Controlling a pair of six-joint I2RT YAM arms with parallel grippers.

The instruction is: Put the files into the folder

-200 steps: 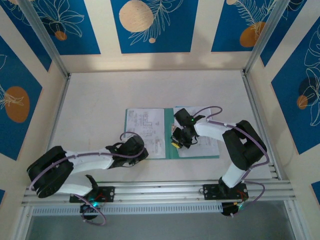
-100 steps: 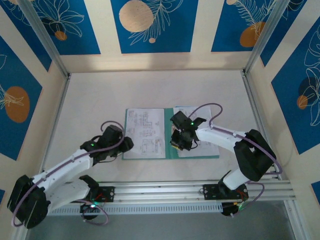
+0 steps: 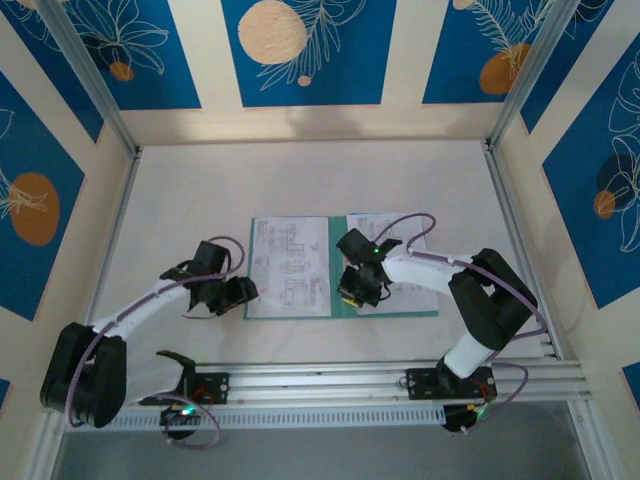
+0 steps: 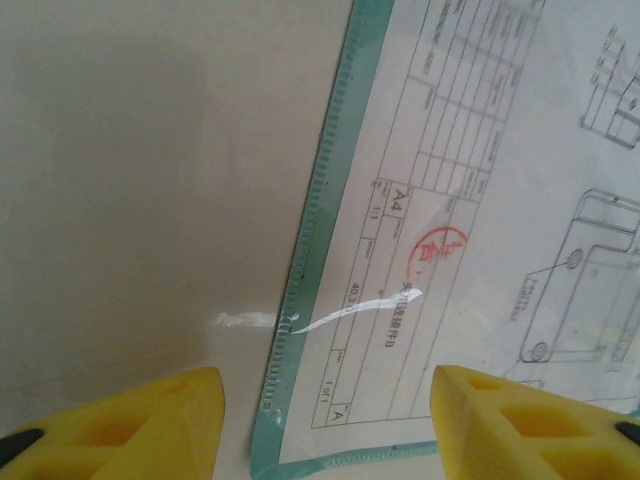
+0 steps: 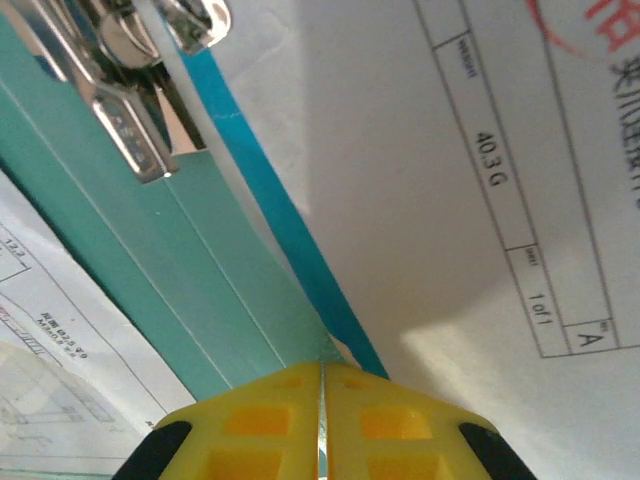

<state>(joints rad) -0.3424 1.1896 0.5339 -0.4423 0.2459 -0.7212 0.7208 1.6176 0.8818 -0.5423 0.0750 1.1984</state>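
Versus a second ago: seeing the left arm swung out to the left, with the left tool [image 3: 243, 292] now just off the left edge of the folder [image 3: 337, 308] instead of tucked by its near left corner. Seeing its yellow fingers [image 4: 120, 420] spread partway, gripping nothing, straddling that teal edge from above. Hardly any shift for the right tool [image 3: 350, 292], parked at the spine, close to the near edge. Seeing its pads [image 5: 270, 420] pressed tight together right at the teal spine strip. Can't tell whether any thin edge sits pinched between them.

Counting now: one folder, lying open and flat mid-table [image 3: 200, 200], two leaves. One silver clip [image 5: 140, 120] on the spine. Two printed sheets of the files [image 3: 288, 262] showing, one per leaf. Can't tell about more stacked underneath. Two tools.

As for contents: left sheet lying in the left leaf, looking glossy in the left wrist view, red round stamp and drawing lines readable. Right sheet lying on the right leaf, just beside the clip.
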